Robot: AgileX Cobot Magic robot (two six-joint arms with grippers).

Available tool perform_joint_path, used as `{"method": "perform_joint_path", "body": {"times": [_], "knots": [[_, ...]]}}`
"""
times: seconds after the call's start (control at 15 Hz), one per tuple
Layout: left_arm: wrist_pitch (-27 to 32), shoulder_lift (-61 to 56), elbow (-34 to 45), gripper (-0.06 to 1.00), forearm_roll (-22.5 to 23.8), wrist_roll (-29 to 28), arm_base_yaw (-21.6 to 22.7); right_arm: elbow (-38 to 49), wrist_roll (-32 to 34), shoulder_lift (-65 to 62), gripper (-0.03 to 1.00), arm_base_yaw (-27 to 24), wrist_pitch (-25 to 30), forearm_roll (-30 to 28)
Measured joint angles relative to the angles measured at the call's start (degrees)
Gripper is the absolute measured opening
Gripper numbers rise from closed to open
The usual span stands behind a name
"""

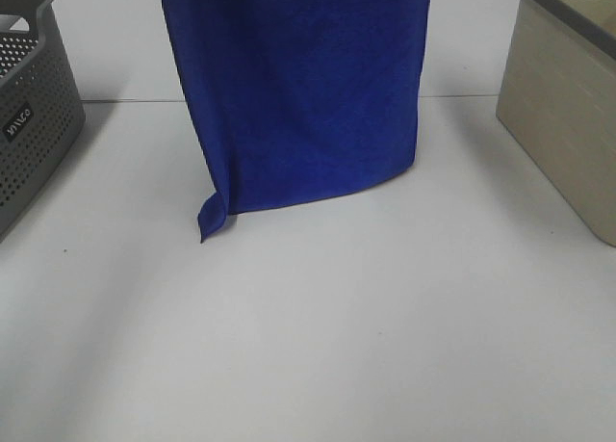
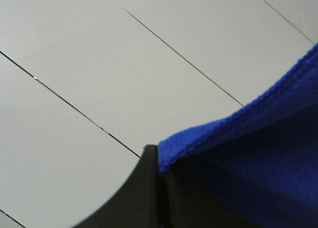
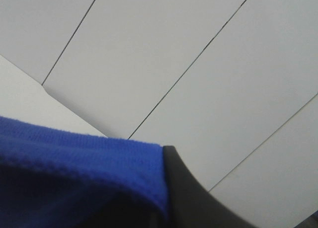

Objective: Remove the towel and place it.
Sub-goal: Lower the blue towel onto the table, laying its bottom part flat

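While vertical, towel (image 1: 294, 95) in 2 claws (image 2: 159, 156) (image 3: 166, 158)

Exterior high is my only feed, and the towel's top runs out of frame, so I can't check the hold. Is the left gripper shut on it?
Observer: Yes. The left wrist view shows the left gripper shut, with a stitched corner of the towel pinched between its fingers.
Operator: And the right side?
Observer: The right wrist view shows the right gripper shut on the towel's edge too, with blue cloth lying against its dark fingertip.
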Motion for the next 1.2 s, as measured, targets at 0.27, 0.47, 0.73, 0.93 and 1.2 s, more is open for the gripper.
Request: {"method": "perform_joint_path", "body": {"times": [0.27, 0.47, 0.73, 0.93, 1.2], "knots": [[-3.8, 18.0, -23.9, 0.0, 0.1, 4.5, 2.8, -15.3, 6.2, 12.1, 0.02, -3.7, -4.4, -2.3], [-3.7, 25.8, -37.5, 0.0, 0.0, 4.8, 2.8, -18.9, 7.2, 13.4, 0.02, -5.0, -5.5, -2.3], [-3.7, 28.2, -39.6, 0.0, -0.1, 2.6, 2.8, -19.0, 7.4, 14.0, 0.02, -5.8, -4.1, 0.4], [-3.2, 28.2, -38.2, 0.0, 1.1, -3.3, 2.4, -19.0, 6.2, 14.0, 0.02, -6.0, 1.7, 5.2], [7.9, 27.7, -35.0, 0.0, 9.6, -22.4, -2.5, -19.0, -9.7, 13.3, 0.02, -6.1, 14.0, 25.0]]}}
